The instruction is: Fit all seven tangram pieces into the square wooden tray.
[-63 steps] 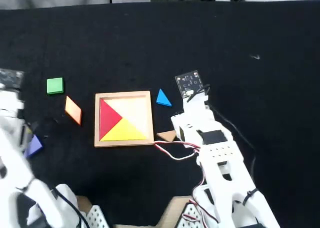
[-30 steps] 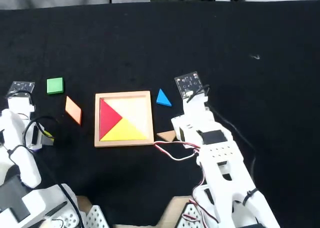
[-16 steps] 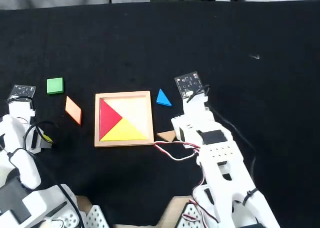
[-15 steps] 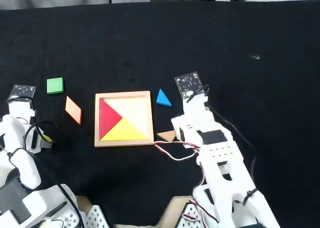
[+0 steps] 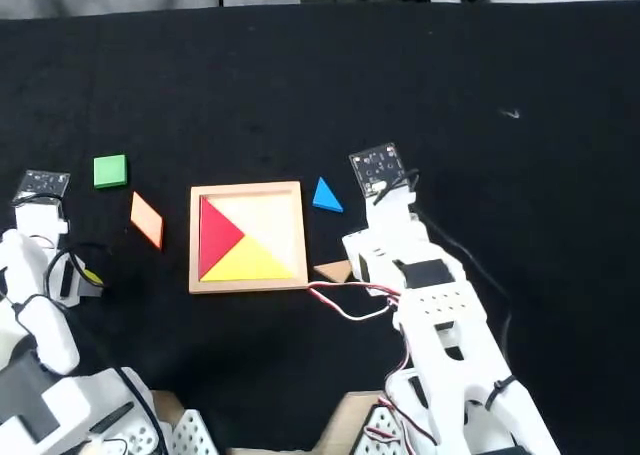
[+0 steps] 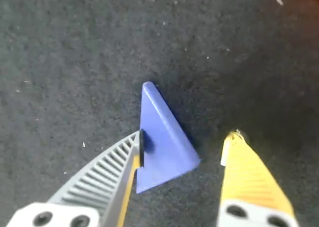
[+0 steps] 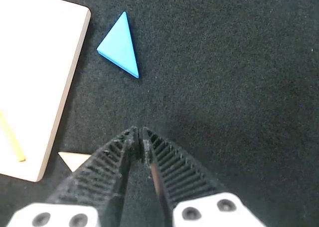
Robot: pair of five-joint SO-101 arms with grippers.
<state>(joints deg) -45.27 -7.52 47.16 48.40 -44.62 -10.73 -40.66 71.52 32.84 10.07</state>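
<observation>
Over the last two seconds the left arm has been swung in over the purple triangle [image 6: 160, 137], which lies on the table [image 5: 450, 95] well left of the tray [image 5: 247, 188]. The left end effector [image 6: 185, 141] is now spread around it, with one finger [image 6: 122, 159] touching its edge and the other apart. The right end effector [image 7: 138, 133] has stayed clenched and empty near the blue triangle [image 7: 119, 46]. A grasp is judged to be next, with five pieces still outside the tray.

White printed plastic all over, black servos. The right arm [image 5: 440, 320] has red-and-white wires [image 5: 345, 306] looping off, and the left arm [image 5: 38, 325] sports one yellow finger [image 6: 249, 184].
</observation>
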